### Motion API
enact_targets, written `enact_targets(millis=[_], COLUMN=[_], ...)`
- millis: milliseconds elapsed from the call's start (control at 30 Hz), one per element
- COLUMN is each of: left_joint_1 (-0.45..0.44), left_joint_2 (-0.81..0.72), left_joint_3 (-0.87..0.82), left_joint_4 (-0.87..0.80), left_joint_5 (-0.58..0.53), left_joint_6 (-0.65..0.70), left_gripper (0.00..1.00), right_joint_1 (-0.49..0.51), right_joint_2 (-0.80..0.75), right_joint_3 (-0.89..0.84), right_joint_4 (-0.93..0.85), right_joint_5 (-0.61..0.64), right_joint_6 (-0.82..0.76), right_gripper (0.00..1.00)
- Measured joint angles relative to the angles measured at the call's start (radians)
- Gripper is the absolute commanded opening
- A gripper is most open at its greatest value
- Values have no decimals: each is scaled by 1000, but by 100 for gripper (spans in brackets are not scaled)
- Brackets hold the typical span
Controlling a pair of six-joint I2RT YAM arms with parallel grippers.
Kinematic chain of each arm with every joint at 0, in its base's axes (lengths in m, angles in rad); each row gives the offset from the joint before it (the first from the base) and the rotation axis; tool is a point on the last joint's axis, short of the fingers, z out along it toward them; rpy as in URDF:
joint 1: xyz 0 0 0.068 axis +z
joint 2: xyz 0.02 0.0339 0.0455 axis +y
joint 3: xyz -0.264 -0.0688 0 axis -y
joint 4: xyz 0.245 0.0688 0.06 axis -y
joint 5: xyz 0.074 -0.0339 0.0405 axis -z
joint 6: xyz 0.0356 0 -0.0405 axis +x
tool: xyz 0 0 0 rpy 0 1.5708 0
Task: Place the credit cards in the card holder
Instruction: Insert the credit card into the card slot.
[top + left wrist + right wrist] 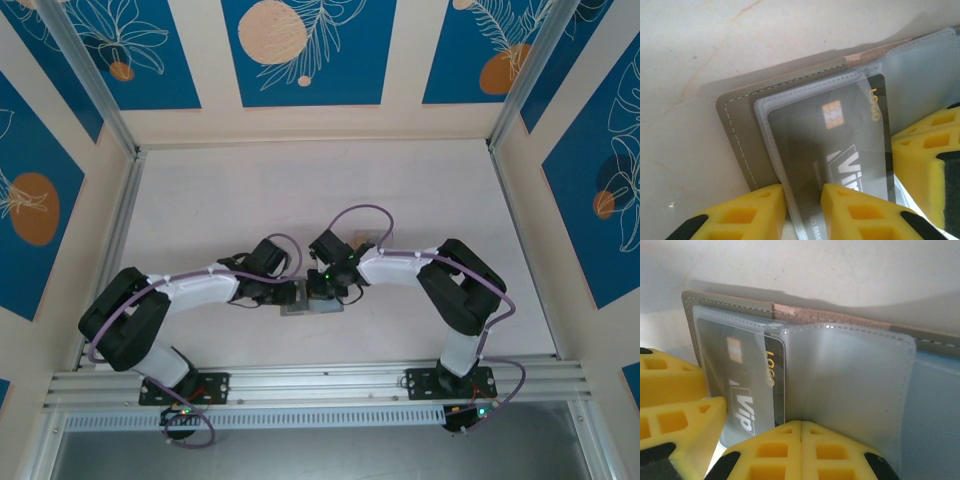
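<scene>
Near the middle of the tabletop (300, 190), toward its near edge, the card holder (311, 303) lies open between the two arms. Right pincer (801, 426): closed on nothing, its tips by the card's spine-side edge. Left pincer (804, 192): jaws parted, straddling one edge of a dark credit card (840, 145) without visibly clamping it. The card sits mostly inside a clear pocket, one strip beside the spine uncovered. Step judged: seating this card. The next move calls for a short push toward the outer seam.
</scene>
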Motion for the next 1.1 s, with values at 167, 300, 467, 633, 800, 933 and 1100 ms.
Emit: enact_targets(millis=[167,300,467,633,800,933,1100], left_joint_1=[-4,-6,-15,-19,-19,-19,-19], left_joint_2=[0,0,1,2,2,2,2], left_joint_3=[0,0,0,0,0,0,0], left_joint_4=[5,5,1,2,2,2,2], left_joint_5=[3,-2,-26,-35,-36,-35,-35], left_joint_6=[-4,-7,-9,-18,-26,-26,-26], left_gripper=[33,32,32,32,31,31,31], right_joint_1=[-1,3,10,-10,-29,-21,5], right_joint_2=[-6,-7,-24,-50,-45,-17,36], right_joint_3=[-11,11,56,104,129,146,166], right_joint_4=[16,-31,-111,-191,-240,-242,-253], right_joint_5=[-6,19,87,164,205,216,248], right_joint_6=[-2,-25,-76,-139,-196,-218,-233], right_gripper=[20,21,23,33,39,40,41])
